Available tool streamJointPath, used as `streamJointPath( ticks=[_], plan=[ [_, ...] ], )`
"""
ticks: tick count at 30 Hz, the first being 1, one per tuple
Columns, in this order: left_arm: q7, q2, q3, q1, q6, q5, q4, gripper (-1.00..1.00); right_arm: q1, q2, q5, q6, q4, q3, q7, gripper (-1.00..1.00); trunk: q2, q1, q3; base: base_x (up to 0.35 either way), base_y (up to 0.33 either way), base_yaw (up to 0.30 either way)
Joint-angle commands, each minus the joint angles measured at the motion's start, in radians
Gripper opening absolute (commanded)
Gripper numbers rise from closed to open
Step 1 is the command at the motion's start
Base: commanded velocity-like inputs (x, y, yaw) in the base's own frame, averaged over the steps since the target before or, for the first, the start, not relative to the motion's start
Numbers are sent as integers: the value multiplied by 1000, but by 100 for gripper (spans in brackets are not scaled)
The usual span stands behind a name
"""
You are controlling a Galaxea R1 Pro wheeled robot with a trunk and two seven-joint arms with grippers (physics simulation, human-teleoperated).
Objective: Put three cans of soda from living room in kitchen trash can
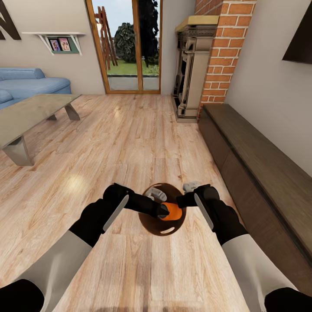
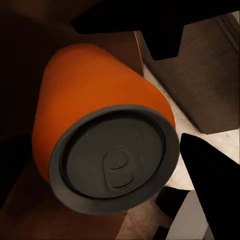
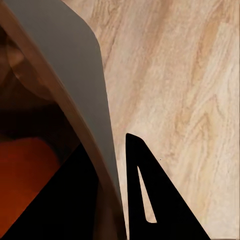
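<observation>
The robot stands in the living room, on the light wood floor (image 1: 130,143). The brown-inside bin (image 1: 152,225) hangs in front of it, between its two arms. The right gripper (image 1: 187,200) looks to be holding the bin by its rim. In the right wrist view one black finger (image 3: 150,200) sits outside the bin wall (image 3: 75,95) and a dark shape sits inside it, so the jaws seem pressed on the wall.

The left gripper (image 1: 164,211) reaches over the bin. It holds an orange soda can (image 1: 173,212) over the open top, or just inside it. In the left wrist view the can (image 2: 100,125) lies tilted, with its grey top facing the camera. Black fingers (image 2: 210,175) stand close on two sides of it. The jaws look pinched on the can, though the spots where they touch are hard to see.

What could go wrong? If the left jaws open while the can is near the rim, the can could hit the edge and roll away on the floor. The bin could also tip or slip, because the right gripper grips just one thin wall. Then anything inside could spill out. A white thing (image 1: 155,193) shows by the far rim, but it is too unclear to name.
</observation>
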Motion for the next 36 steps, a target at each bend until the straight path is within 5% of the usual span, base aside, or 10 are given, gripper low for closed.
streamJointPath(
  ticks=[1,11,17,34,36],
  plan=[
    [10,-2,-2,0,1,5,-1,-100,0,1,-42,1,-66,0,4,-100,0,0,0,0,0,0],
    [61,-5,-14,0,2,5,-9,-100,0,1,-42,1,-56,30,2,-100,0,0,0,0,0,0],
    [213,-8,-57,1,24,3,-4,-100,0,2,-42,1,-45,31,1,-100,0,0,0,0,0,0],
    [398,-30,-72,0,37,1,6,-100,0,2,-42,1,-44,34,1,-100,0,0,0,0,0,0],
    [441,-35,-97,0,37,2,7,-100,0,2,-42,1,-44,35,1,-100,0,0,0,0,0,0]
  ],
)
